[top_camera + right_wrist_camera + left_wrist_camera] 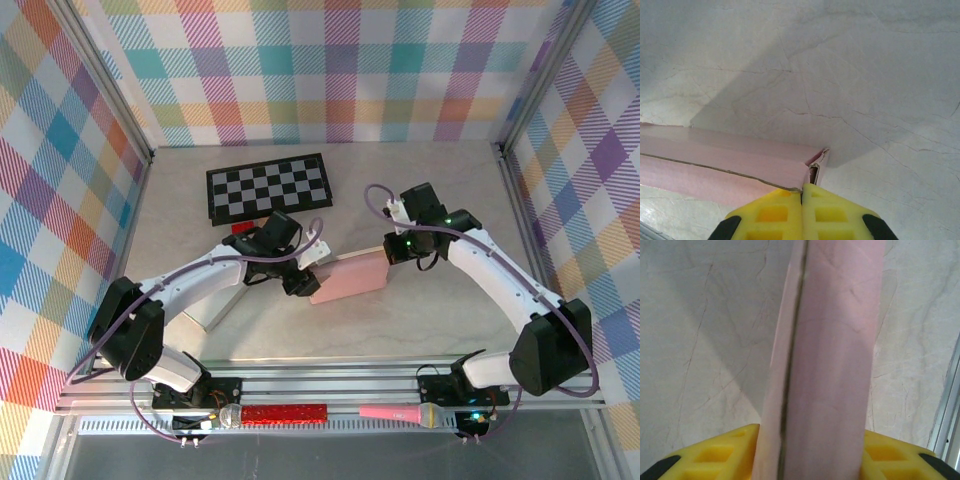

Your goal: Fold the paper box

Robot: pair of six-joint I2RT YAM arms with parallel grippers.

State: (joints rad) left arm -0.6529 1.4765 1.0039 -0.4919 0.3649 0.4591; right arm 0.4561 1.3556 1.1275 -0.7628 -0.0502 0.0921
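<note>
Left gripper (304, 282), top view: on the left end of the flattened pink paper box (352, 278). Right gripper (393, 251) sits at the box's right end. The box lies near the middle of the pale marble-look table (440, 320), between the two grippers and apart from the black-and-white checkered board (268, 188) toward the far edge. Its long axis runs roughly along the near edge, right end tipped slightly toward the far edge.

Left wrist view: left gripper (810, 435) has the pink paper box (830, 365) between its yellow fingers (715, 455). No gap shows on either side, so it reads as a grip across the narrow width. The long axis points straight away from the wrist, and a dark seam runs the box's length.

Right wrist view: right gripper (802, 189) is closed, fingertips (772, 212) pressed together and touching the corner of the pink paper box (730, 162). Can't tell whether a paper layer is nipped between them. The box runs off toward the left of this view, with a small flap standing open at the corner.

Handling, my judgement: light, thin card that is springy at the creases, crushes and tears easily, and slides on the smooth table. Best held lightly across the narrow width at one end while the other end's flap or corner is worked. Don't squeeze the middle of the panels.
</note>
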